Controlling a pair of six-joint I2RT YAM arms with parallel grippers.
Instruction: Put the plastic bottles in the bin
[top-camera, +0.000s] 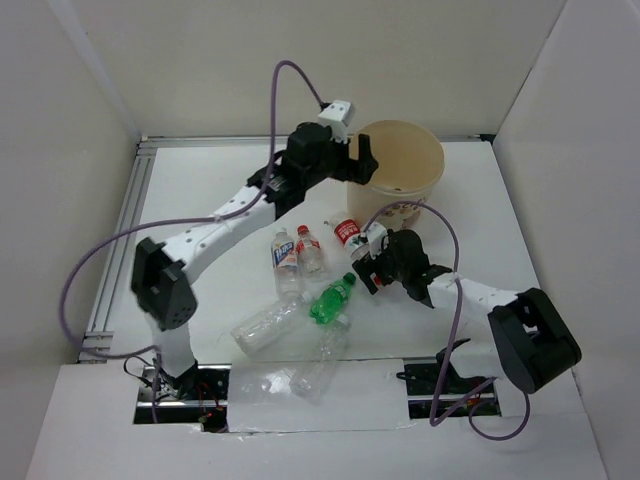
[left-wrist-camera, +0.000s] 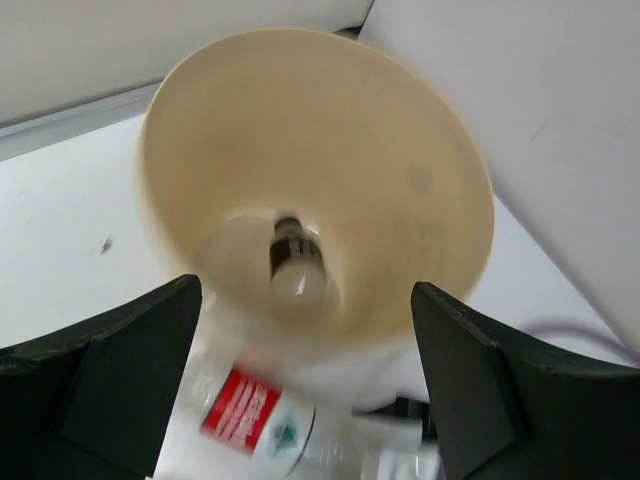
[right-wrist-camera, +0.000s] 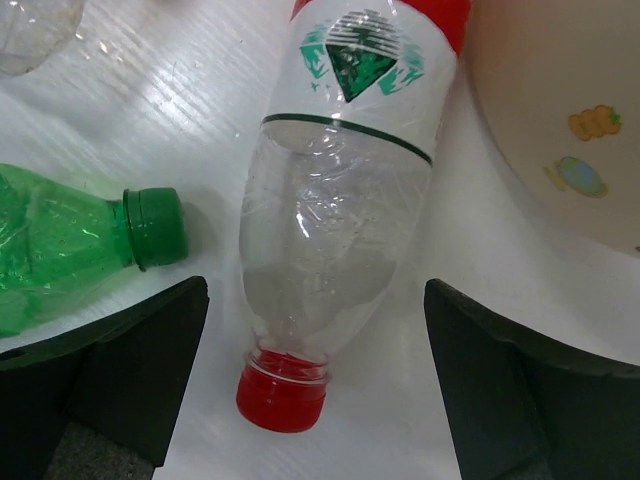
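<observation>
Over the bin (left-wrist-camera: 420, 200) the left fingers (left-wrist-camera: 120, 380) hung spread wide with nothing between them, and one clear bottle (left-wrist-camera: 296, 268) lay blurred on the bin's floor. Nearer the arms, the right fingers (right-wrist-camera: 110, 370) stood released on either side of a red-capped bottle (right-wrist-camera: 330, 240) lying on the table (right-wrist-camera: 180, 110). They touched neither flank, and the bin wall was just beside. A green bottle (right-wrist-camera: 60, 250) lay close by the left-hand finger, and the other bottles lay loose on the table near it. The likeliest trouble seemed to be the grip itself: the fingers bracketed the tapered neck end of a thin, round body, so a squeeze there might have sent it sliding out or rolling. The closing finger could also have knocked the green bottle's cap. With both arms near the bin, a lift by the right arm risked meeting the left one or nudging the bin. No writing could be read. The red-capped bottle's label was white under a red band, with a green diamond-shaped emblem. The bin's side carried small printed pictures, one orange, one bluish.
</observation>
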